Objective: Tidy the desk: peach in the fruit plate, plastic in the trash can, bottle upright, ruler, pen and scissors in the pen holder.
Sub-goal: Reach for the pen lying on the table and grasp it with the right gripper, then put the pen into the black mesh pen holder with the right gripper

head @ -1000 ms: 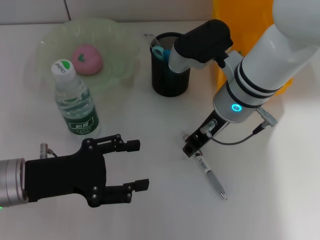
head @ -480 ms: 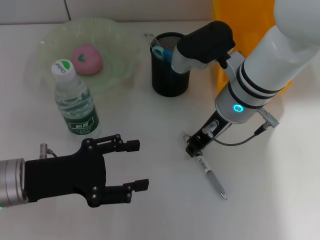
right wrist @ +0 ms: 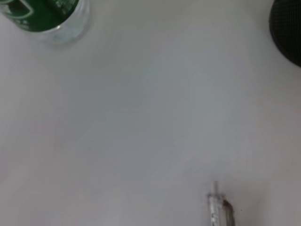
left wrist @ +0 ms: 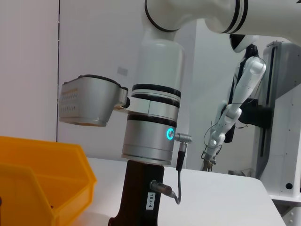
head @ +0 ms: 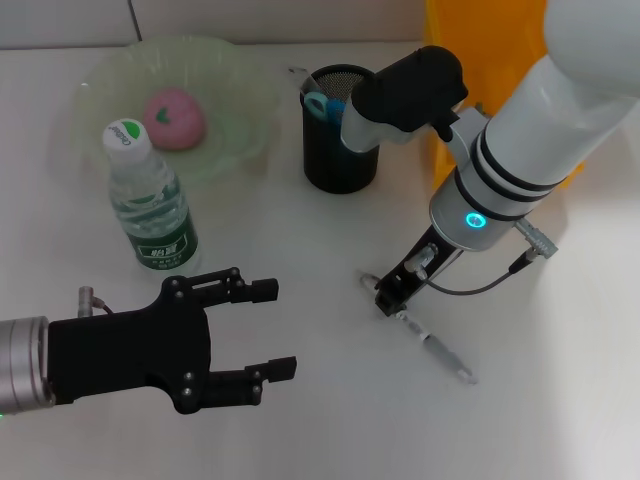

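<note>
A silver pen [head: 440,348] lies on the white table, its upper end right under my right gripper [head: 390,296], which is low over the table and touches or nearly touches it. The pen's end also shows in the right wrist view [right wrist: 217,211]. The black mesh pen holder [head: 342,150] stands behind, with blue-handled scissors [head: 318,103] in it. The pink peach [head: 175,117] lies in the green fruit plate [head: 240,110]. The water bottle [head: 150,205] stands upright. My left gripper [head: 268,330] is open and empty at the front left. Ruler and plastic are not visible.
An orange bin [head: 490,70] stands at the back right behind my right arm; it also shows in the left wrist view [left wrist: 42,169]. A cable [head: 480,283] loops off the right wrist. Bare table lies between the two grippers.
The pen has swung on the table: its far tip moved right and up, so it lies flatter. My right gripper shifted slightly right. The left arm has not moved.
</note>
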Controlling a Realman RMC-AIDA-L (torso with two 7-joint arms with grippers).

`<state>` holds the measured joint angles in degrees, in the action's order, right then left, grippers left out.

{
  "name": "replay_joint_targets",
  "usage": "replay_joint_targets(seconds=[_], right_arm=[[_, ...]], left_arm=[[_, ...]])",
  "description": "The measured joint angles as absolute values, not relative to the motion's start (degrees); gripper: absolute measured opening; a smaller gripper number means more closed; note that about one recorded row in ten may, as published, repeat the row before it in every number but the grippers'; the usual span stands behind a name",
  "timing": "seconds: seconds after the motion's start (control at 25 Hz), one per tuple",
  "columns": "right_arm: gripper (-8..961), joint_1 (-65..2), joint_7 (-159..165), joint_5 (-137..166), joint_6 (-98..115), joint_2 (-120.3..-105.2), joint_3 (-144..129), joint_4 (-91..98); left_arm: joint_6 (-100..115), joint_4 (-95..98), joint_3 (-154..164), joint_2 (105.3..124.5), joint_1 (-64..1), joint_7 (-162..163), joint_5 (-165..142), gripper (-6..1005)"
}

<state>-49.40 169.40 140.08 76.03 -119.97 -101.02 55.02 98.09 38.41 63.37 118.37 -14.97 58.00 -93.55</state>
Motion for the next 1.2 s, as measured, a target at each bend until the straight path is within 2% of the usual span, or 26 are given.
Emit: replay_joint_targets(seconds=[0.32,0.6,0.92,1.2], right_arm=[[164,-49.5,169.3,140.0,76.1,-119.97,-101.8,55.1],[164,-48.5,169.0,140.2,76.6,-119.96,-101.9,57.5],[165,-43.6,167.7,140.5,79.5,-119.36,-96.7,69.1],[164,-35.2,158.2,133.2,75.9,-119.58,-79.5,86.5]], left_arm=[[98.1,38.4,63.4,118.3,-14.9,58.0,-93.5,765],[98.1,38.5,63.4,118.3,-14.9,58.0,-93.5,765],[98.1,38.6,63.4,118.39,-14.9,58.0,-93.3,765],[98.0,38.6,63.4,118.39,-15.0,58.0,-93.4,765]])
